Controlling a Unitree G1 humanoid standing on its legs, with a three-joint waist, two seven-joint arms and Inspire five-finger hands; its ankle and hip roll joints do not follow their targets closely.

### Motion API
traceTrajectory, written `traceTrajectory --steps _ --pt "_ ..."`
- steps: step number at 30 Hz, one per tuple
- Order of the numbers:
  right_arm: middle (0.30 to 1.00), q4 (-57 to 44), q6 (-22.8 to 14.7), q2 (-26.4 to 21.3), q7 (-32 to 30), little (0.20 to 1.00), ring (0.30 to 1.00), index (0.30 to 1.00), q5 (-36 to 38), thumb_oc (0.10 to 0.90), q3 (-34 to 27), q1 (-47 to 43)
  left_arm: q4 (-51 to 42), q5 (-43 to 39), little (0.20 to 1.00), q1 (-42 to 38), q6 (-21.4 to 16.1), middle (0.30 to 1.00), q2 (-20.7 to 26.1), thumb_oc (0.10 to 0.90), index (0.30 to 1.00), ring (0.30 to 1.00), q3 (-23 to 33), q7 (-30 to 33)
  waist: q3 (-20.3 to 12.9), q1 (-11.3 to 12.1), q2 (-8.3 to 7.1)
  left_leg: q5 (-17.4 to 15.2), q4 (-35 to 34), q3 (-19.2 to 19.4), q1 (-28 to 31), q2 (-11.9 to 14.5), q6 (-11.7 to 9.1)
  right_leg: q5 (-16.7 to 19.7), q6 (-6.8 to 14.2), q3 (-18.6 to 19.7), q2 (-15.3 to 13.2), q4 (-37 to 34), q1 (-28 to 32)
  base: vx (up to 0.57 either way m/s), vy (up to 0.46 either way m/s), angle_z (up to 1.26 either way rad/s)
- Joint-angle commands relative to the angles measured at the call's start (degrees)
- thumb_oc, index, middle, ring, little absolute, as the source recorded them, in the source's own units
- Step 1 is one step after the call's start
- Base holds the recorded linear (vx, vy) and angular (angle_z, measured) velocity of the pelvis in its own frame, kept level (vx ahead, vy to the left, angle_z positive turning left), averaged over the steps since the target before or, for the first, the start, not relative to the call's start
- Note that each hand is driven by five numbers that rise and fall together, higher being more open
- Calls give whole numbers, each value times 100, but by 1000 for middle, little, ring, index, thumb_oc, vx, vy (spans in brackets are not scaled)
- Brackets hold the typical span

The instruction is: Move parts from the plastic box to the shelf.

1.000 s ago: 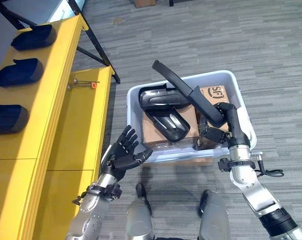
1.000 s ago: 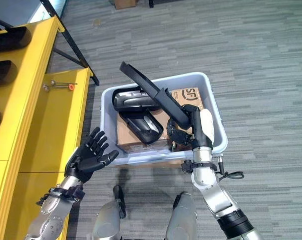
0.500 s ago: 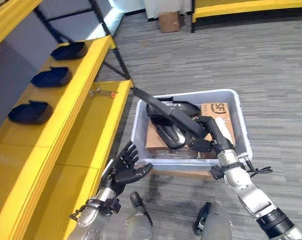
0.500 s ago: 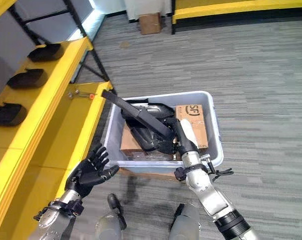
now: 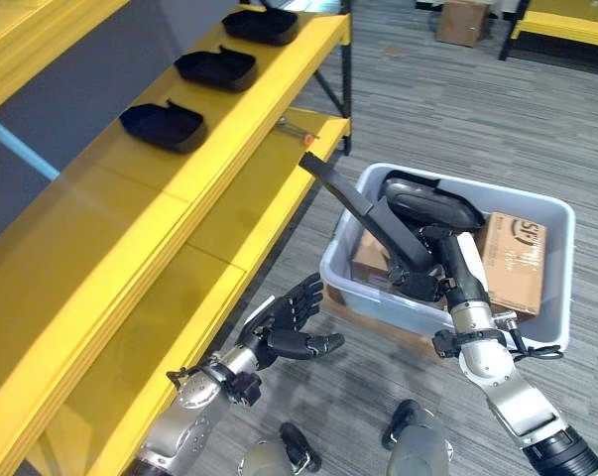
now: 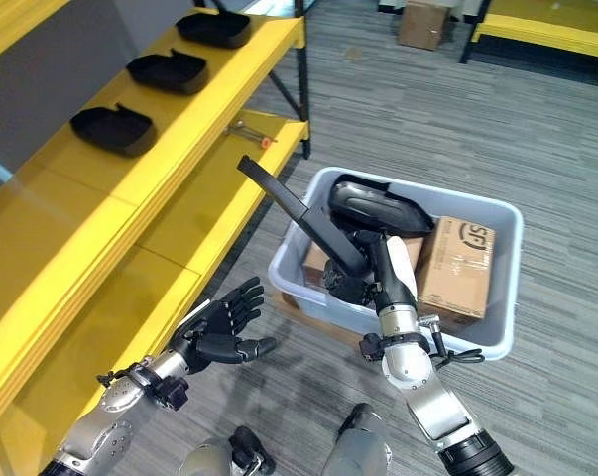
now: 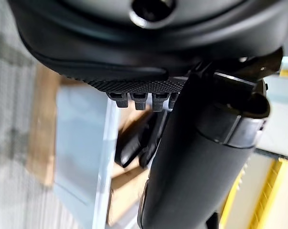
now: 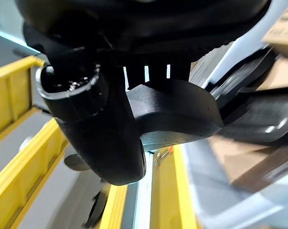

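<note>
Left hand (image 5: 284,332) is held in mid-air beside the shelf (image 5: 170,228), fingers spread, holding nothing. Right hand (image 5: 447,268) is clamped on a long black part (image 5: 373,213), raised over the plastic box (image 5: 551,273) and angled toward the shelf. More parts remain inside the box. Three black parts (image 5: 163,124) already sit on the upper board; transfer unfinished.

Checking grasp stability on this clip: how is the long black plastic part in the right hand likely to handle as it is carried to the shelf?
The long black plastic part likely stays stiff: it juts out straight, unsupported. The right hand grips one end, so the free length may lever and twist in the fingers. It looks thin, probably light.
</note>
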Motion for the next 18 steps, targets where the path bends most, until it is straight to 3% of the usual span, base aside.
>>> traceTrajectory --steps 1,7,15,18 --pt "300 -867 -781 89 -190 300 300 300 -331 400 -393 -608 -912 -84 1000 140 -492 1000 332 900 1000 1000 364 52 -521 149 6 -295 -635 -70 833 89 124 -599 172 52 434 82 -29 -141 343 74" --pt "300 -901 -697 121 -165 300 300 300 -612 400 -446 -540 -1000 -370 1000 404 -1231 1000 249 900 1000 1000 728 209 -478 465 -31 -202 -912 -382 802 -117 192 -224 351 -33 171 -68 78 -84 195 47" --pt "300 -886 -608 197 101 300 300 300 -768 400 -349 -729 -1000 -211 1000 457 -1507 1000 93 900 1000 1000 920 48 -421 878 -188 -267 -948 -676 714 -398 228 799 716 -287 -342 -803 279 -62 185 35" --pt "300 -811 -382 303 123 300 300 300 -944 400 -186 -955 -895 -141 1000 401 -1541 1000 43 900 1000 1000 833 104 -417 1023 -216 -339 -887 -752 676 -543 299 951 773 -392 -424 -956 418 -12 214 38"
